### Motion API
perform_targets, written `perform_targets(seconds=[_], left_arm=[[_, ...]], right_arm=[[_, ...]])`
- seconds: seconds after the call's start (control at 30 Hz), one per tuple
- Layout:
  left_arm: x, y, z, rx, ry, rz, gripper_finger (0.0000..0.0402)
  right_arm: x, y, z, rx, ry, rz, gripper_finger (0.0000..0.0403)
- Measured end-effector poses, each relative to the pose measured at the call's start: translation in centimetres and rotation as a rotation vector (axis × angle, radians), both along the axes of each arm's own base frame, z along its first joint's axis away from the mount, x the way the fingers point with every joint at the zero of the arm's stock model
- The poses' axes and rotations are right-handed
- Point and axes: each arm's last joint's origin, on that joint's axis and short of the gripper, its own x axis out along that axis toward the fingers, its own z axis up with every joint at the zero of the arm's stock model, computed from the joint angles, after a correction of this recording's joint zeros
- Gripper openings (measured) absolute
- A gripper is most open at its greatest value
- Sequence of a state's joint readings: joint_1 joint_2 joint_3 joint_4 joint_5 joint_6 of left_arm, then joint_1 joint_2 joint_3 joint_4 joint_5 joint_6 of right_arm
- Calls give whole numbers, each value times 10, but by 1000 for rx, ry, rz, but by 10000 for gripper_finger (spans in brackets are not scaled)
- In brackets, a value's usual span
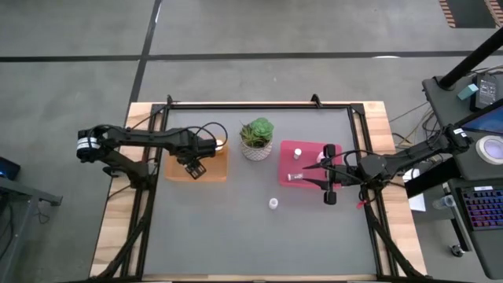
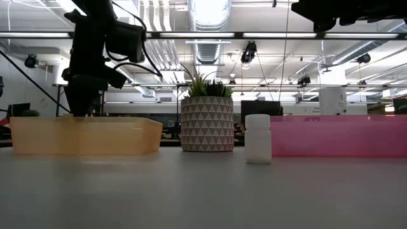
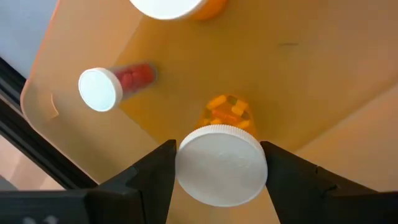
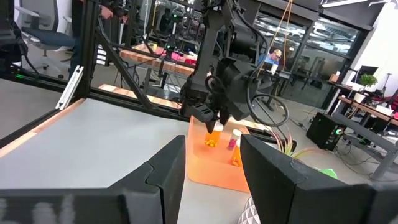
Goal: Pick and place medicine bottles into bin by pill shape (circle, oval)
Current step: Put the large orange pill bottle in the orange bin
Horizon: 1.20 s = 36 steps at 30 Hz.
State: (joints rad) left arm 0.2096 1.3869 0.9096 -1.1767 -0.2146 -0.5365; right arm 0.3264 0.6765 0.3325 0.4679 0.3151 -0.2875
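Observation:
My left gripper (image 1: pixel 194 167) is over the orange tray (image 1: pixel 174 171), part open around a wide bottle (image 3: pixel 225 112) with a white cap and orange pills. A slim bottle of red pills (image 3: pixel 118 82) stands upright in that tray, and another white-capped bottle (image 3: pixel 171 6) is beside it. My right gripper (image 1: pixel 330 189) hangs open and empty over the right end of the pink-red tray (image 1: pixel 313 149), which holds small bottles (image 1: pixel 295 178). One white bottle (image 1: pixel 273 203) stands upright on the table in front of that tray; it also shows in the low view (image 2: pixel 257 138). My left gripper has the bottle's white cap (image 3: pixel 221 163) between its two fingers (image 3: pixel 155 180). The fingers come from above, pointing down. The bottle stands upright below them, cap up, inside the orange tray's outline; whether its base touches the tray floor I cannot tell.
A green plant in a patterned white pot (image 1: pixel 257 140) stands between the two trays, at the back. The table's dark frame rails run along its left and right sides. Open grey tabletop lies in front of the trays.

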Motion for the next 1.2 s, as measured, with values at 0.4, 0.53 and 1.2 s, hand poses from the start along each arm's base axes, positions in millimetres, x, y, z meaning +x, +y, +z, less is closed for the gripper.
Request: perform_targets(seconds=[0.4,0.53,1.2], left_arm=[[2,0,0,5,-20,2,203],[1,0,-2,4,-15,1,203],[-6,-2,-9,6,-3,-2,250]], right_arm=[[0,0,0,0,0,0,146],[0,0,0,0,0,0,146],[0,0,0,0,-1,0,146]])
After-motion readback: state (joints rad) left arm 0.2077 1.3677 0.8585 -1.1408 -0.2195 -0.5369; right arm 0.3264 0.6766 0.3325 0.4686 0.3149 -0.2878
